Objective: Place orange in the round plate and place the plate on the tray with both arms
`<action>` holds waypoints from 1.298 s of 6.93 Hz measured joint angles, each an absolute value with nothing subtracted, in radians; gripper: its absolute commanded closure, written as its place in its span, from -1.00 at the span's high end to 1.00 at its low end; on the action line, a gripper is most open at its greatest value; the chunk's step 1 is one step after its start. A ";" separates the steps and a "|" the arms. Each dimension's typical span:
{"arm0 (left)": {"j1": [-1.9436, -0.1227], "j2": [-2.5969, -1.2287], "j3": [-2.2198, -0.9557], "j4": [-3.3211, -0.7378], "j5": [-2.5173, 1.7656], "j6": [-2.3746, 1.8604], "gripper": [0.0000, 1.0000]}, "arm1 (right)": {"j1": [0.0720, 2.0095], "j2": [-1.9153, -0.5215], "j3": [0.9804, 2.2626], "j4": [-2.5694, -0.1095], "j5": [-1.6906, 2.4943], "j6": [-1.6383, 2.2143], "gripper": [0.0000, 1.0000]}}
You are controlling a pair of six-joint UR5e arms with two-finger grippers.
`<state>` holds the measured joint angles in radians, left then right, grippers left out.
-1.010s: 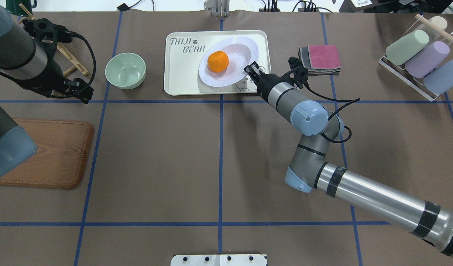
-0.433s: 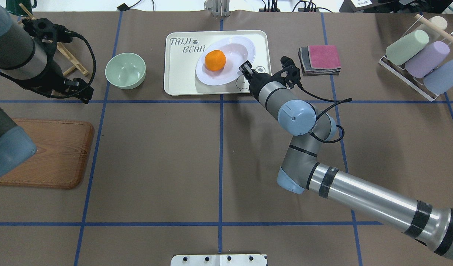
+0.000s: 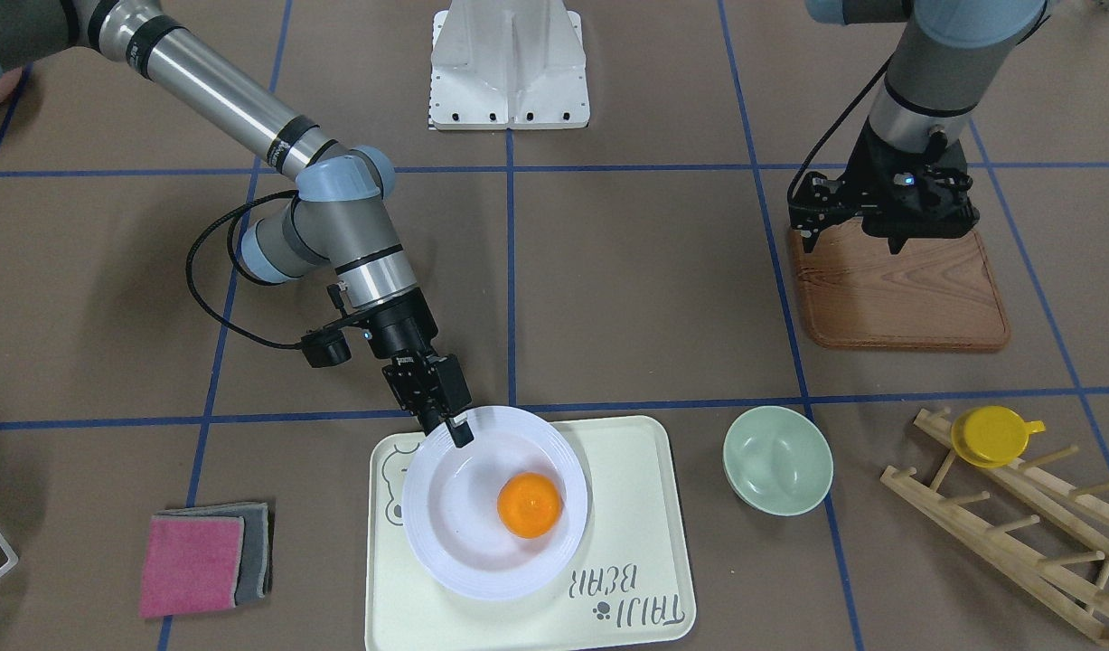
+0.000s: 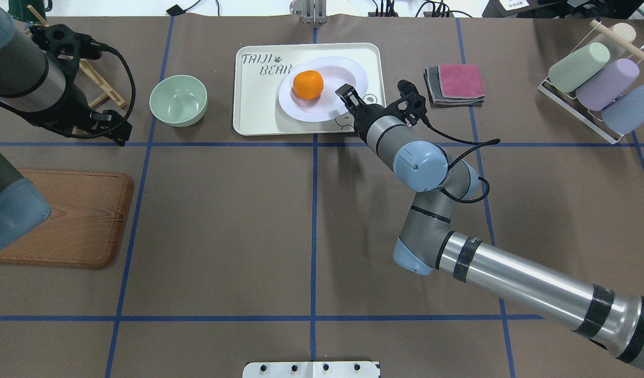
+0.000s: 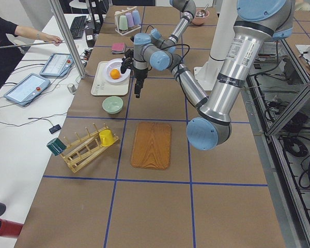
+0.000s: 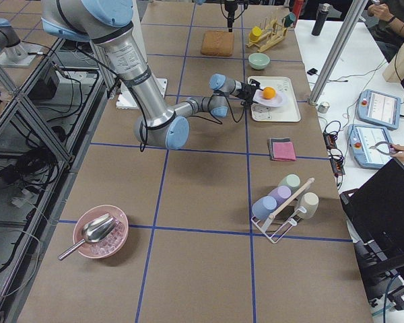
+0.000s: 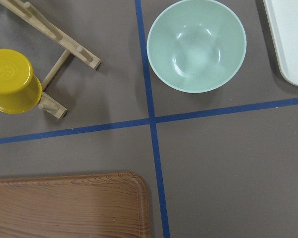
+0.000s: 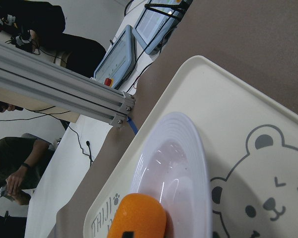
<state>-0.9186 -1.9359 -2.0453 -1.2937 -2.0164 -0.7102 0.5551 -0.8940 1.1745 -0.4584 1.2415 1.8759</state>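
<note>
The orange (image 4: 307,84) (image 3: 529,504) (image 8: 139,218) sits in the deep centre of the white round plate (image 4: 322,109) (image 3: 464,561) (image 8: 198,163). That plate rests on the cream tray (image 4: 259,113) (image 3: 626,506) (image 8: 238,124) beside the bear drawing. My right gripper (image 4: 345,94) (image 3: 455,425) is opening at the plate's near-right rim. Far to the left, my left gripper (image 4: 114,128) (image 3: 866,242) hangs open and holds nothing, above the table near the wooden board.
A pale-green bowl (image 4: 178,100) (image 7: 196,44) stands left of the tray. A brown wooden board (image 4: 75,220) lies at the near left. Folded cloths (image 4: 455,84) lie right of the tray. A wooden rack with a yellow cup (image 3: 992,434) and a cup rack (image 4: 594,84) occupy the far corners.
The right gripper has opened and let the plate with the orange down on the tray. The plate has gone from tilted to nearly flat. The left arm is still.
</note>
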 measured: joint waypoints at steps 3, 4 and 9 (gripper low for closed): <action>-0.930 -1.936 -2.046 -1.293 -2.042 -0.710 0.96 | 0.601 -0.932 1.336 -0.722 1.427 1.709 1.00; -0.931 -1.933 -2.047 -1.293 -2.043 -0.710 0.96 | 0.644 -0.967 1.418 -0.770 1.547 1.668 1.00; -1.001 -1.718 -2.180 -1.302 -2.090 -0.525 0.96 | 0.923 -1.203 1.839 -1.187 2.090 1.154 1.00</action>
